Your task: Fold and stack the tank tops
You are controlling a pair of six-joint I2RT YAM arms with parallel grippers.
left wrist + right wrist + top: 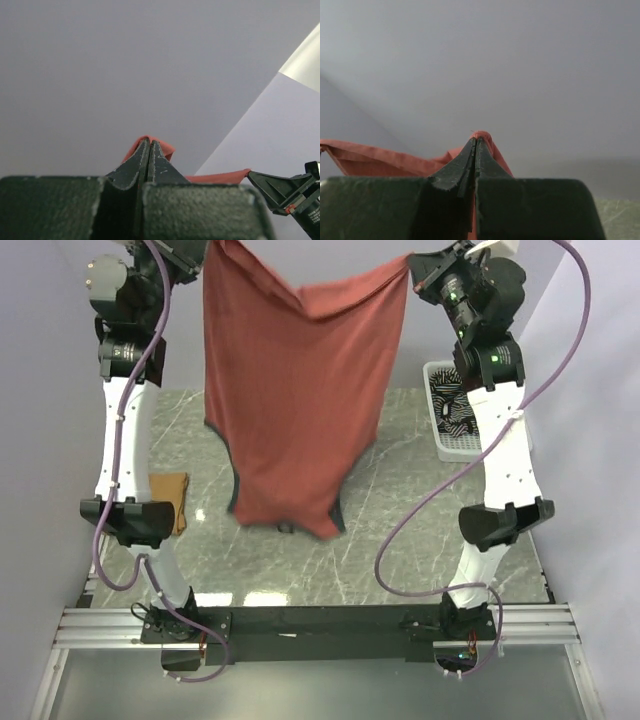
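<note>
While both arms reach high above the table (pixel 420 510), the red tank top (pixel 295 390) hangs spread between them, its lower end dangling over the tabletop. The left gripper (pixel 150 152) and the right gripper (pixel 476 150) are each clamped tight on an upper corner of the cloth. The mustard tank top (pixel 170 498) lies at the table's left side, and the striped tank top (pixel 452 405) sits in the white basket (pixel 441 447) at the right.
</note>
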